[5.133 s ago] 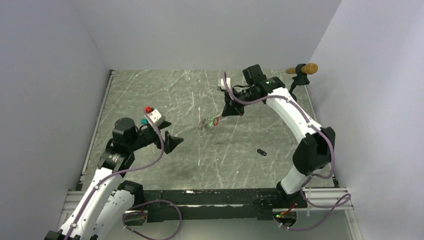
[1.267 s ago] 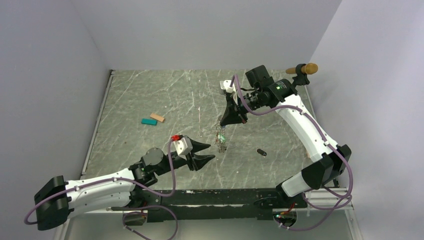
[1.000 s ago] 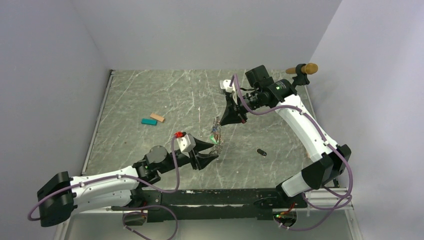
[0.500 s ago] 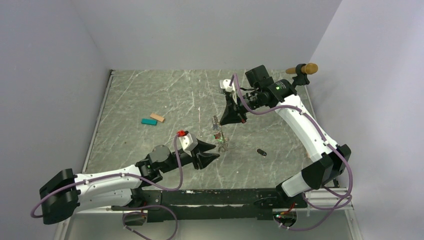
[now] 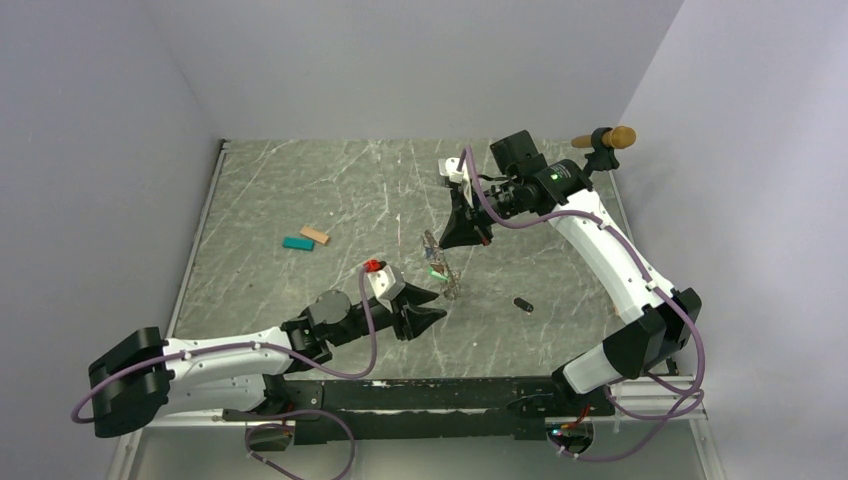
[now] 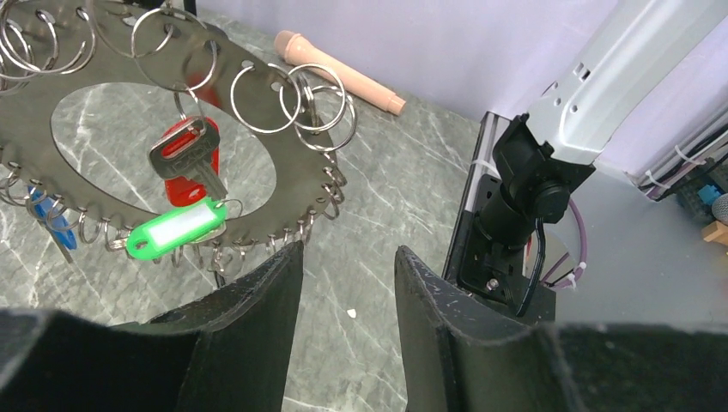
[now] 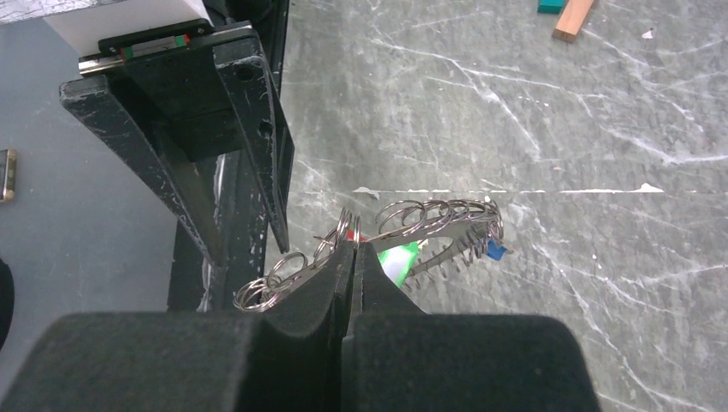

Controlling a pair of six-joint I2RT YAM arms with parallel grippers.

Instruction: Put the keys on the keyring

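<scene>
Keyring point(image 5: 440, 266), with red, green and blue keys point(image 6: 185, 163) hung from it, held over the middle of the table point(image 5: 300, 180) by the right gripper point(image 7: 352, 245), whose jaws are pressed together on its rim; left gripper point(image 6: 343, 257), half open, grips nothing just near of it.

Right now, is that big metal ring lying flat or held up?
Held up: the right gripper, shut, pinches the keyring by its rim, and it hangs tilted over the table.
</scene>
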